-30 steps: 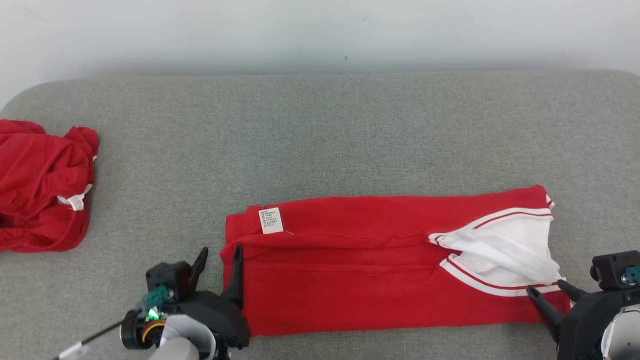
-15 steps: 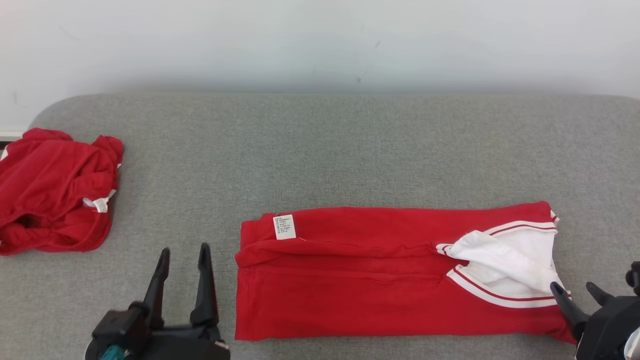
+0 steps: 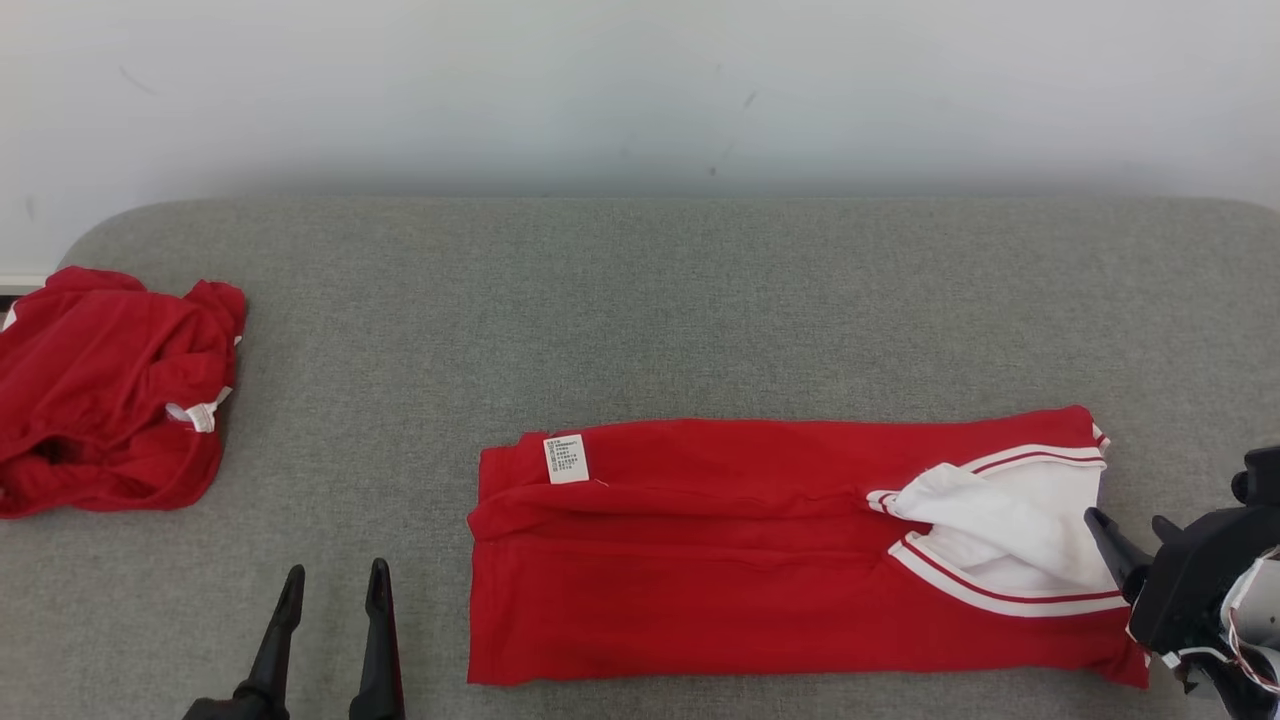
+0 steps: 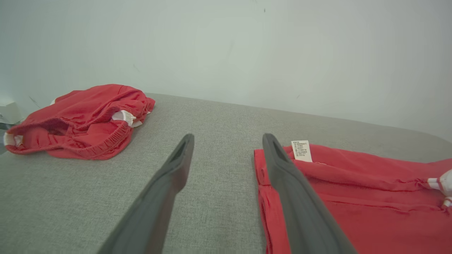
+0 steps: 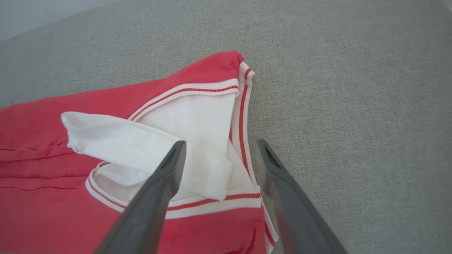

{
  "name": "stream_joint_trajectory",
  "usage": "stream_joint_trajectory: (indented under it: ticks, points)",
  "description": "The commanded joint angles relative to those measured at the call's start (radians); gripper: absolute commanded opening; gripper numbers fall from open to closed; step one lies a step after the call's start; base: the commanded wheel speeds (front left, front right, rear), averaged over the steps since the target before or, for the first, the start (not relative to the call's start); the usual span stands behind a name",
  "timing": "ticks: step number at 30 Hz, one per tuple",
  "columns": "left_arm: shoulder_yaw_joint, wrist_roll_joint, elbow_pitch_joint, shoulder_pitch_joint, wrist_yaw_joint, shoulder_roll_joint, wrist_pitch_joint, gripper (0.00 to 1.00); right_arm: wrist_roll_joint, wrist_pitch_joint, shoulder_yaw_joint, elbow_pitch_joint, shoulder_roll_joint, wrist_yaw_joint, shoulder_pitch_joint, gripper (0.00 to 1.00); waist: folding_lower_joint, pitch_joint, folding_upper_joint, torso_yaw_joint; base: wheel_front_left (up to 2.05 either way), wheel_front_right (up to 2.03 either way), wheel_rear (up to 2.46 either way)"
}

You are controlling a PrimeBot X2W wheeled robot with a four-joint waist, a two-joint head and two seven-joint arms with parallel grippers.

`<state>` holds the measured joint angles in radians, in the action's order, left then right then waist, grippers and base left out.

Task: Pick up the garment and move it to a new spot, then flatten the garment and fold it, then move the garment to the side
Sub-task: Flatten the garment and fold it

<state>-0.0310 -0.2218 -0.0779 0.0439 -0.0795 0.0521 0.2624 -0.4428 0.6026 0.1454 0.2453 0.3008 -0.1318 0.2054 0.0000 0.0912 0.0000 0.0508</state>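
Released and withdrawn, left hand [image 3: 336, 567] and right hand [image 3: 1125, 517] gape empty; folded garment [image 3: 720, 590] lies left-right, collar [image 3: 1000, 520] rightward.

The left gripper [image 3: 337, 570] is showing two long, slim jaws, dark grey and tapering to rounded tips, each with a groove on its inner face. The right gripper [image 3: 1124, 518] is wearing a blocky black housing [image 3: 1200, 570]; behind that housing a pale forearm shell [image 3: 1258, 585] and thin red wires [image 3: 1238, 622] are showing.
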Motion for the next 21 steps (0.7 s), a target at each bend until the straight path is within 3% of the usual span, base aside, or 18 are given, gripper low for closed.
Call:
stream_joint_trajectory:
  ticks: [1,21]
  points:
    - [0.004,0.008,0.003,0.016,-0.004,-0.001,0.003,1.00,0.004,-0.005,0.001,0.023,0.008,0.002,0.020,1.00,0.0000,0.000,0.0000,0.003,0.00,0.00,0.00]
    - [-0.018,-0.006,0.000,0.001,0.015,-0.002,0.003,1.00,0.050,-0.081,-0.014,0.356,0.010,0.002,0.180,1.00,0.0000,0.065,0.0000,0.054,0.00,0.00,0.00]
